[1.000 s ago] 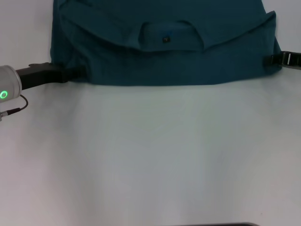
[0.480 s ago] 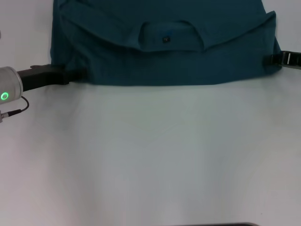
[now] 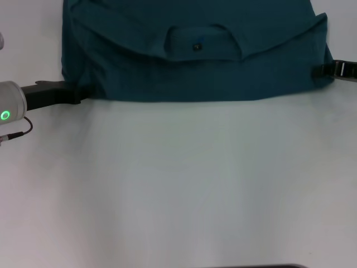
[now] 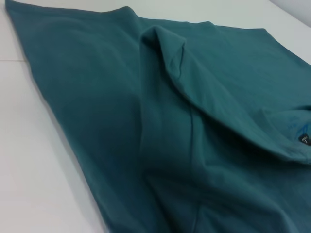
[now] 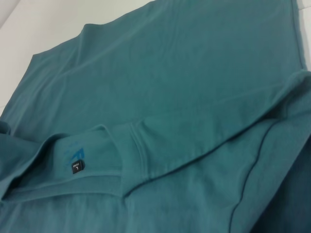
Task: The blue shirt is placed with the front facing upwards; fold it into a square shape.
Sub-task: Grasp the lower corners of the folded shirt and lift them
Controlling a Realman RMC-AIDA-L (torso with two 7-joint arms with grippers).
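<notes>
The blue shirt [image 3: 195, 56] lies folded at the tabletop's [image 3: 184, 184] far edge. The left gripper [image 3: 83, 92] and right gripper [image 3: 321, 71] flank it; finger state cannot be told. Uneven release risks the fold shifting.

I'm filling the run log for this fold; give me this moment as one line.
stage: fold underway | dark teal-blue cotton T-shirt: folded, collar showing | left gripper: at near-left shirt edge | right gripper: at right shirt edge
</notes>
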